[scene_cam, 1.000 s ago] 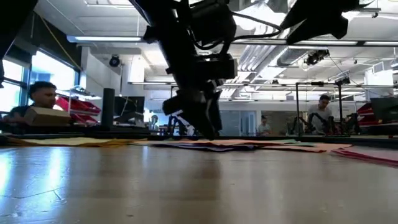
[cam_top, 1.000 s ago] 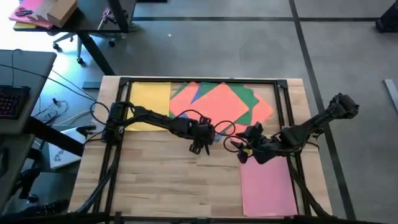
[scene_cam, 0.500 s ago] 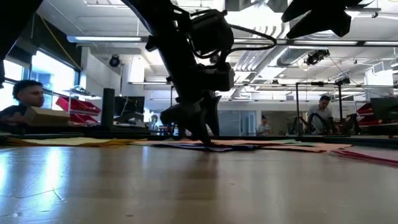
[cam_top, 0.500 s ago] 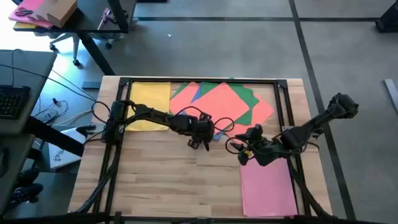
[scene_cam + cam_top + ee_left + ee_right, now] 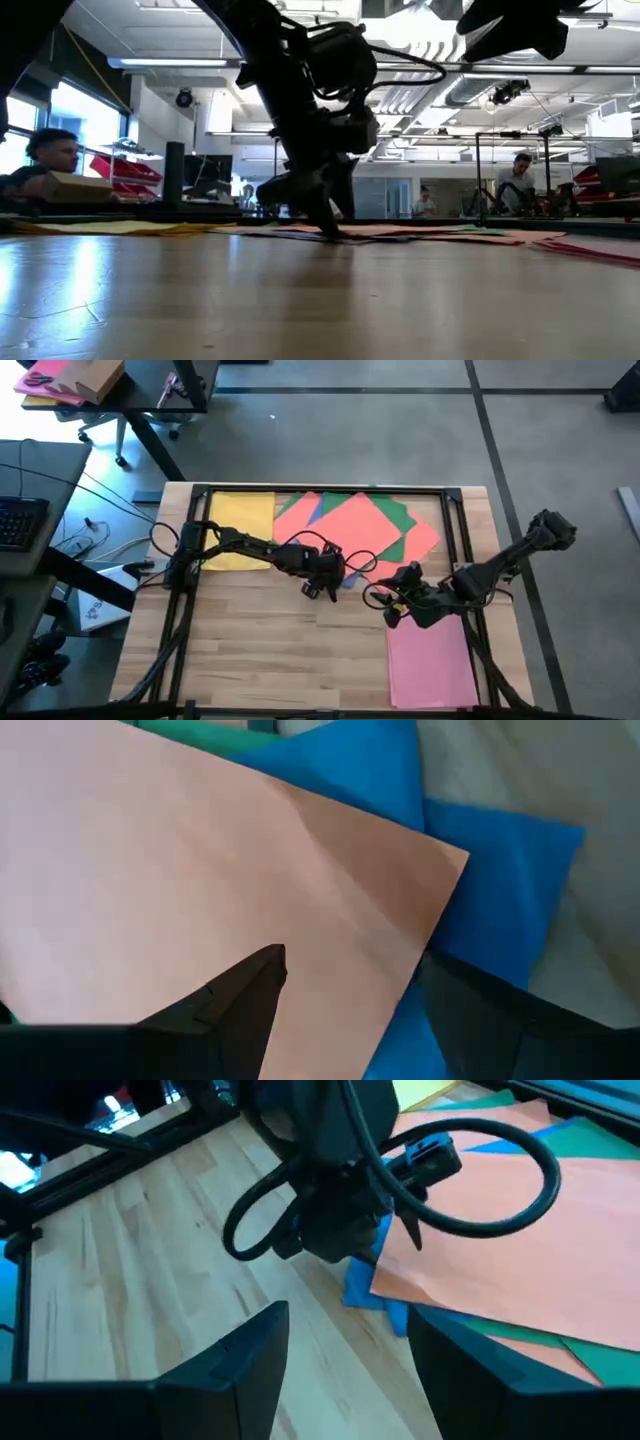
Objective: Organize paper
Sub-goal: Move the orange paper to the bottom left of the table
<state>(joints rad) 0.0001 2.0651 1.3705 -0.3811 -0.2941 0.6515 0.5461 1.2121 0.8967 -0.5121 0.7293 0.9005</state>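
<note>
orange sheet (image 5: pixel 360 525) lying diagonally, left hand (image 5: pixel 322 591) at corner

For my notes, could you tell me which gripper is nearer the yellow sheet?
Left. The left gripper is beside the yellow sheet; the right gripper is farther off.

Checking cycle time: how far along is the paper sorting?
Early. Looks done: a yellow stack at the table's far left and a pink stack at the near right, each lying separate. In hand: the left gripper, fingers open, is down at the corner of the orange sheet over blue ones. The right gripper waits open nearby. Left: the mixed pile.
</note>
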